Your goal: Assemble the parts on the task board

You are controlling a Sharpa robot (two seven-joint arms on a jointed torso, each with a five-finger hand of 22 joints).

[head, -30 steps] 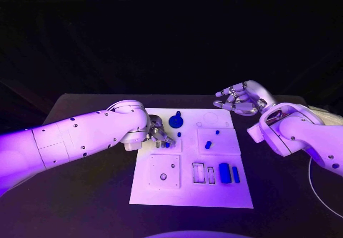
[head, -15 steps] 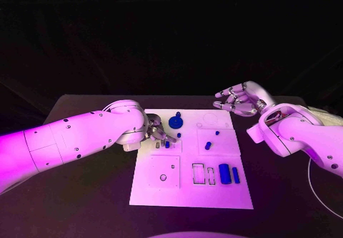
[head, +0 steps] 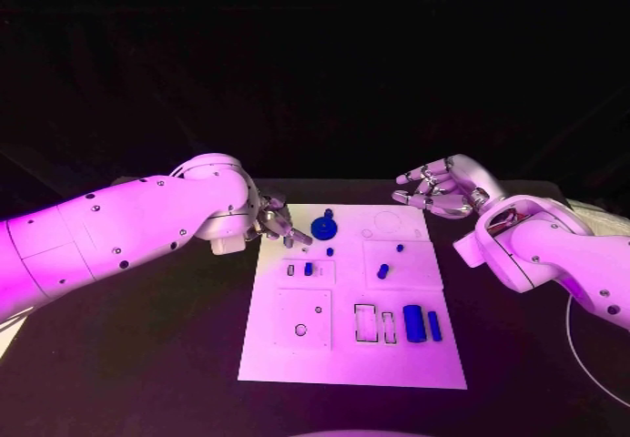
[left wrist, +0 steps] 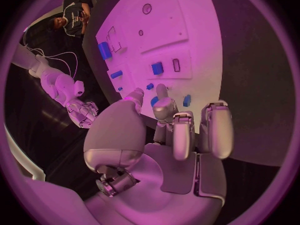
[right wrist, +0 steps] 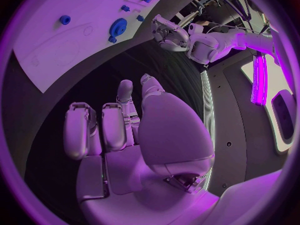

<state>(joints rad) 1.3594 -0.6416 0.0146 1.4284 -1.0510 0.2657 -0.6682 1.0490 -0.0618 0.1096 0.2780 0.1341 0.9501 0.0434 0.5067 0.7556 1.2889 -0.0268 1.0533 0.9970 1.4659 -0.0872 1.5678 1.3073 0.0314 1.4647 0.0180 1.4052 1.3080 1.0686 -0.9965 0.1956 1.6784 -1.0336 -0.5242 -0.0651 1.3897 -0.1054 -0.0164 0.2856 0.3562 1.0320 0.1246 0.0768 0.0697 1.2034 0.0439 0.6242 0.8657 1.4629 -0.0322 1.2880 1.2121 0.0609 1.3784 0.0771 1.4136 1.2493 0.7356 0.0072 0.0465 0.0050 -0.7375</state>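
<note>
The left hand (head: 277,223) hovers empty, fingers loosely curled, at the board's (head: 352,355) far left corner, just beside the blue gear (head: 323,222). The right hand (head: 440,189) hangs empty, fingers curled apart, past the far right corner. Blue parts (head: 421,323) lie on the board.

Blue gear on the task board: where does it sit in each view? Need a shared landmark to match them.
Head view: blue gear at the task board's far end, just beside the left hand.
Left wrist view: cannot pick it out; likely behind that hand's own fingers.
Right wrist view: gear on the board near its edge, facing the left hand.
Shared landmark: the left hand next to the gear.
</note>
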